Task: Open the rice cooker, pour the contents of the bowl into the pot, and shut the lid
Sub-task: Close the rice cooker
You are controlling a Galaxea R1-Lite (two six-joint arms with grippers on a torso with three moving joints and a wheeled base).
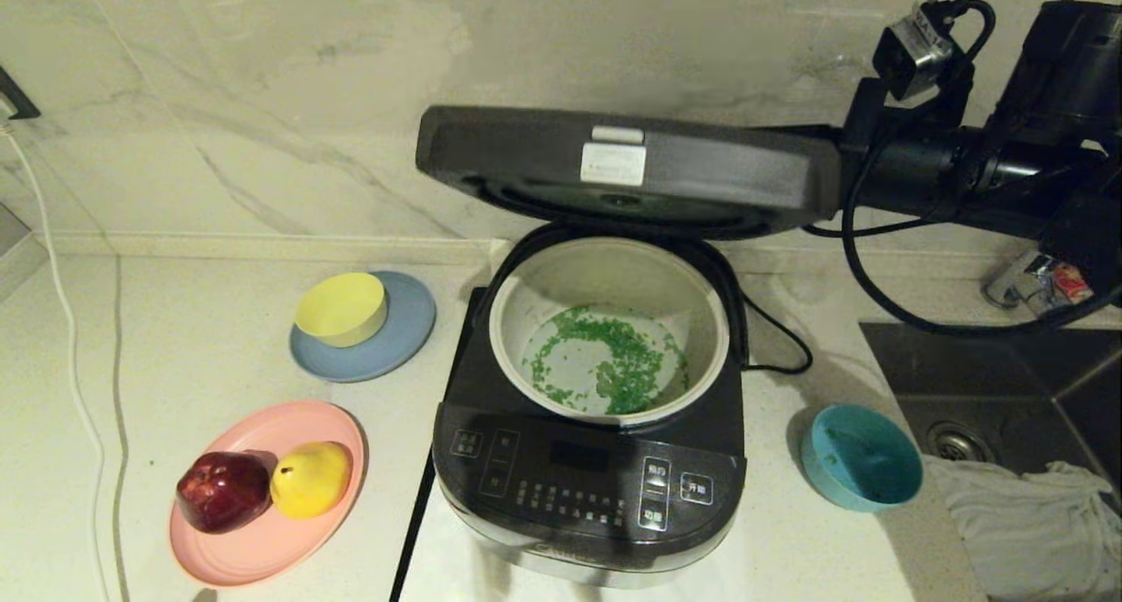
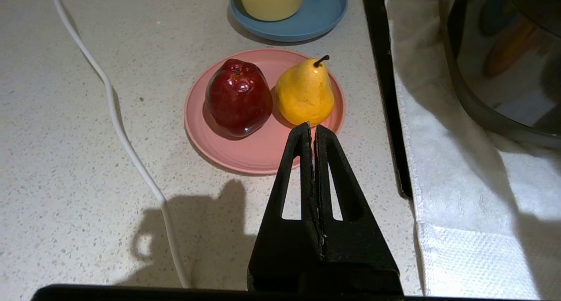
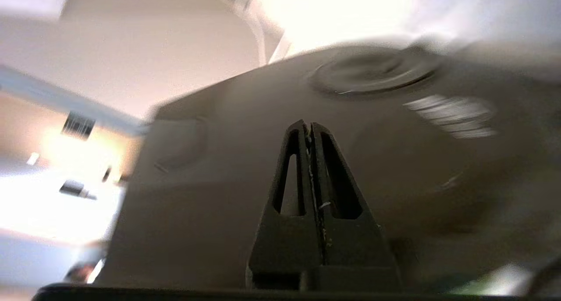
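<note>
Two grippers, both clenched on nothing. Right gripper [image 3: 310,128] is against the top of the lid [image 1: 627,168], which hangs half-raised over the rice cooker [image 1: 589,462]. Below it, the contents [image 1: 614,365] lie in the pot [image 1: 609,330]; the bowl [image 1: 861,457] sits on the desk [image 1: 175,339] beneath the arm. Left gripper [image 2: 312,130] hovers just short of the pink plate [image 2: 263,147].

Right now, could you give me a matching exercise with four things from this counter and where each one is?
Things:
1. green bits
2. teal bowl
3. yellow bowl
4. pear

Places:
A. on the pink plate, touching the apple
B. in the pot
C. on the blue plate
D. on the counter, on the cooker's sink side

Pairs: 1-B, 2-D, 3-C, 4-A
</note>
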